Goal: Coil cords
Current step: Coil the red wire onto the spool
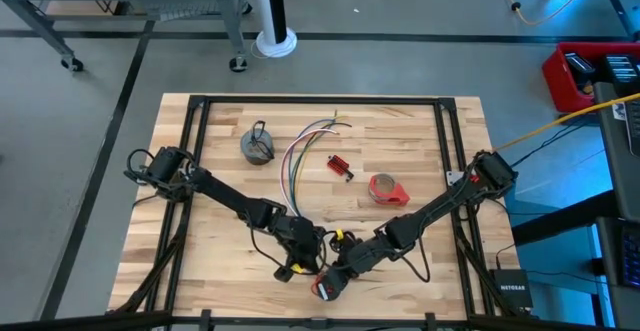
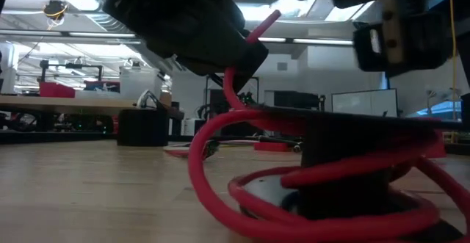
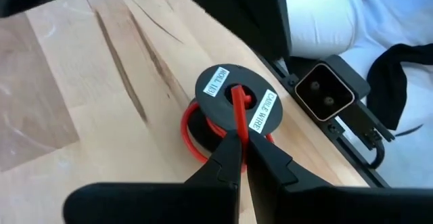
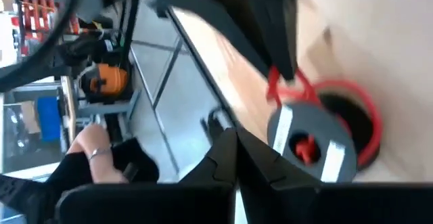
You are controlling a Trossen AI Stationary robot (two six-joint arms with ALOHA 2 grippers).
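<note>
both arms meet at the near edge of the wooden table [image 1: 220,171], right over the small black-and-red coil [image 1: 326,285], and that spool is our landmark. from above it is barely a red-and-black speck under the two wrists. the left wrist view opens it up: a black spool [image 3: 233,99] with white labels, red wire [image 3: 191,132] looped loosely round its base, and one red strand rising straight into the left gripper [image 3: 241,137], whose jaws are pinched tight on that strand just above the spool.

the low view adds what neither of those gives: the red wire [image 2: 220,169] sagging in wide loose turns off the spool onto the boards, with the strand climbing up into the dark gripper body overhead.

the right gripper [image 4: 237,158] sits just beside the spool, fingers pressed together on nothing; its own camera shows the spool [image 4: 311,139] just past its tips, apart from them. that view also catches a person's hand [image 4: 91,149] off the table edge.

well beyond the coil, toward the table's middle, the high view shows the rest: the long bundle of thin wires [image 1: 300,156] curving loose, the small grey coil with black loop [image 1: 258,145] to its left, a small red block [image 1: 340,166] and a red tape roll [image 1: 387,188] on the other side.
</note>
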